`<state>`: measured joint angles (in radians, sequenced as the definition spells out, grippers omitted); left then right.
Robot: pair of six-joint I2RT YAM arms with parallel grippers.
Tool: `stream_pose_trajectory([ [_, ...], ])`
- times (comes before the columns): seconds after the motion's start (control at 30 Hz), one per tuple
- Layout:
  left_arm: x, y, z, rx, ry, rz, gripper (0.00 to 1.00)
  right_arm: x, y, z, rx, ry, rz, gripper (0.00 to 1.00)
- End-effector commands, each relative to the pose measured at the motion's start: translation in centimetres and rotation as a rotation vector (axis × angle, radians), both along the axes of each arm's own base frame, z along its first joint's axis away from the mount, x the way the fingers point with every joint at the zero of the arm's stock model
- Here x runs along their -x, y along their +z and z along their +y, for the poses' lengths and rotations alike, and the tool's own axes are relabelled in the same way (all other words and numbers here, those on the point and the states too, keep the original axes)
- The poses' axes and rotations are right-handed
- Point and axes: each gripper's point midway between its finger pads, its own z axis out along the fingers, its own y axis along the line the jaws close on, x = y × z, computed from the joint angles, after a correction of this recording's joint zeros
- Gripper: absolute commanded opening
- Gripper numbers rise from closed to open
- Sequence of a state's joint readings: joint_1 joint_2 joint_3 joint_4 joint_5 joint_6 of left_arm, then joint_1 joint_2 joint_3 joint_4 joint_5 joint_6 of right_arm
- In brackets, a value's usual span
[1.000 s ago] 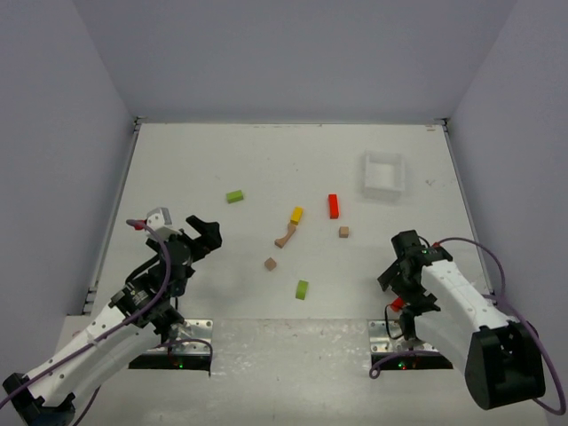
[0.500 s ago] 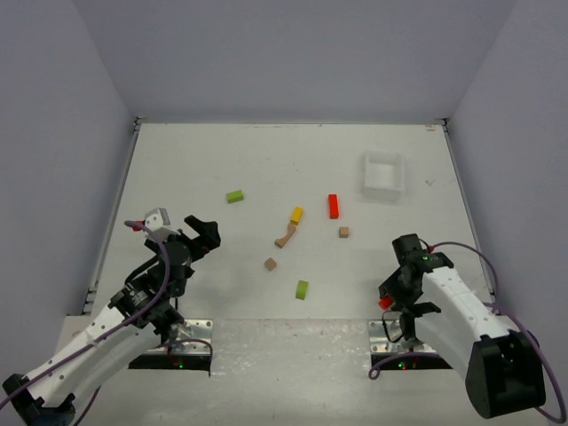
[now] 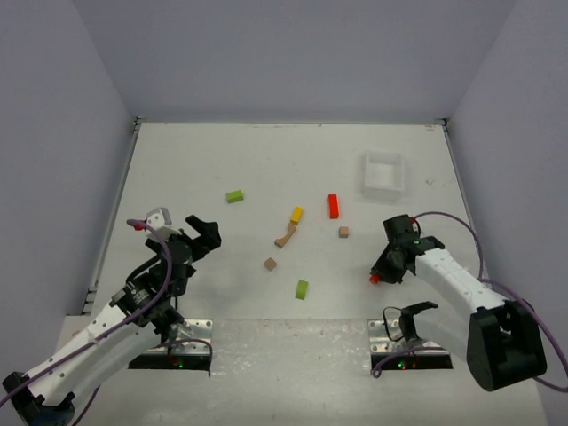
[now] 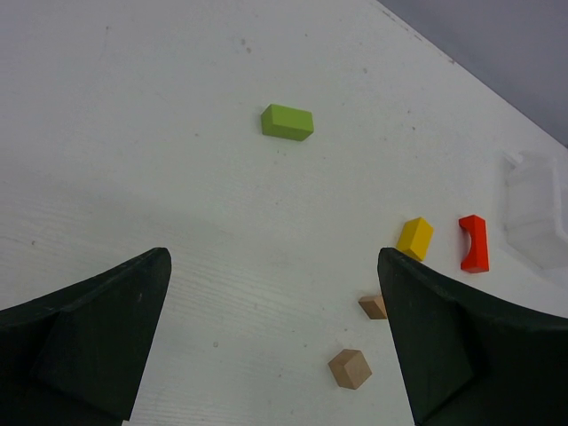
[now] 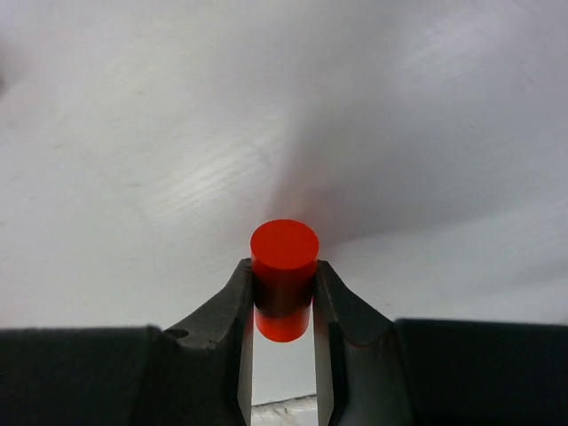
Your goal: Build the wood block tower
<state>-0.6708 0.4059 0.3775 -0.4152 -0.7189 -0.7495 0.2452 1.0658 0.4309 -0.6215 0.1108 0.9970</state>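
Observation:
My right gripper (image 5: 284,297) is shut on a small red cylinder block (image 5: 284,257), held just above the table; from above the cylinder (image 3: 375,278) shows at the right arm's tip. Loose wood blocks lie singly mid-table: a lime green bar (image 3: 234,196), a yellow block (image 3: 296,215), a red arch piece (image 3: 334,206), two brown cubes (image 3: 343,232) (image 3: 270,264), a brown curved piece (image 3: 285,236) and a second green block (image 3: 302,289). No tower is in view. My left gripper (image 4: 273,259) hangs open and empty at the near left, the brown cube (image 4: 350,368) ahead of it.
A white rectangular tray (image 3: 382,175) stands at the back right, also at the right edge of the left wrist view as the tray (image 4: 532,213). Grey walls close in the table on three sides. Both arm bases sit at the near edge.
My right gripper has shut on the red cylinder near its base and carried it left and away from the base. The left arm has not moved.

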Motion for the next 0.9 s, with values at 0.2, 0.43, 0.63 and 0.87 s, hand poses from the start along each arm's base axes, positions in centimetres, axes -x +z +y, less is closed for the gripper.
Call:
stream_pose_trajectory([
  [0.2, -0.2, 0.2, 0.0, 0.011, 0.013, -0.009, 1.0, -11.3, 6.0, 11.9, 0.026, 0.523, -0.336, 0.0],
  [0.43, -0.4, -0.3, -0.3, 0.0, 0.006, 0.01, 1.0, -14.2, 6.4, 20.7, -0.1, 0.649, -0.343, 0.0],
  [0.63, -0.7, 0.4, 0.4, -0.025, 0.047, 0.005, 1.0, -16.8, 6.6, 26.8, -0.172, 0.652, -0.338, 0.03],
  [0.87, -1.3, 0.4, -0.7, 0.007, 0.021, -0.011, 1.0, -18.1, 2.5, 28.4, -0.143, 0.579, -0.279, 0.05],
])
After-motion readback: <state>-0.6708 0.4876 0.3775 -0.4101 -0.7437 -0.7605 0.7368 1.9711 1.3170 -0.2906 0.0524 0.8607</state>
